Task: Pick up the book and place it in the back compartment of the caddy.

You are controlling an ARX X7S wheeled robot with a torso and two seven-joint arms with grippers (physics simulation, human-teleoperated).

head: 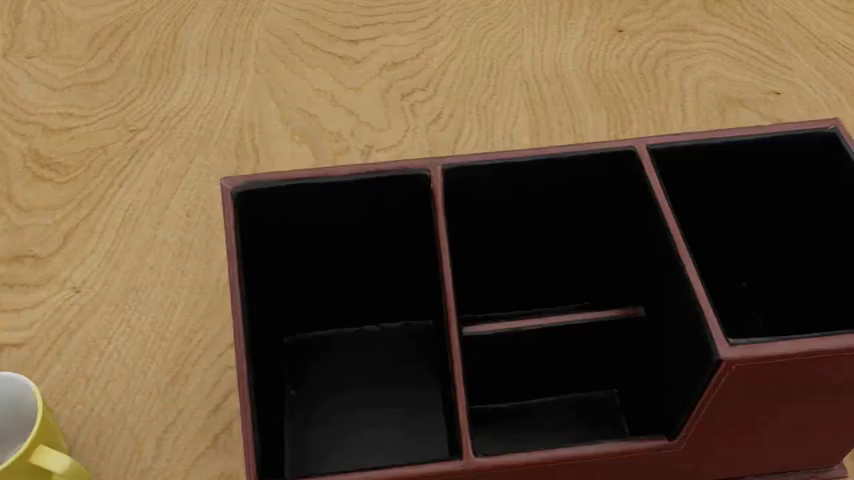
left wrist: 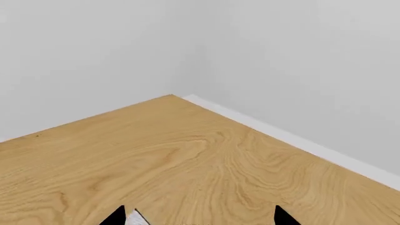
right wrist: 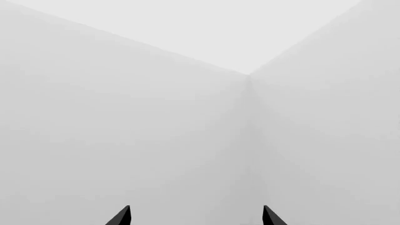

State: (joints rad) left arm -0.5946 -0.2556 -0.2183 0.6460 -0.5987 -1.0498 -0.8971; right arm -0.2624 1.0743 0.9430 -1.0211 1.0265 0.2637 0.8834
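Fingers of both grippers stood spread apart, holding nothing: left gripper (left wrist: 198,220) over wooden bench, right gripper (right wrist: 196,218) facing blank walls. On the bench (head: 200,120) sat the caddy (head: 787,400), its back compartment (head: 547,420) empty; a mug (head: 27,440) stood beside it. No book showed.

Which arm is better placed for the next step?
Left, tentatively: left gripper looks down at the wooden surface, right gripper at bare walls. Neither arm shows by the caddy in the head view; book unseen.

The caddy (head: 747,400) sits on the bench (head: 267,80); the mug (head: 24,435) stands left of it, apart.
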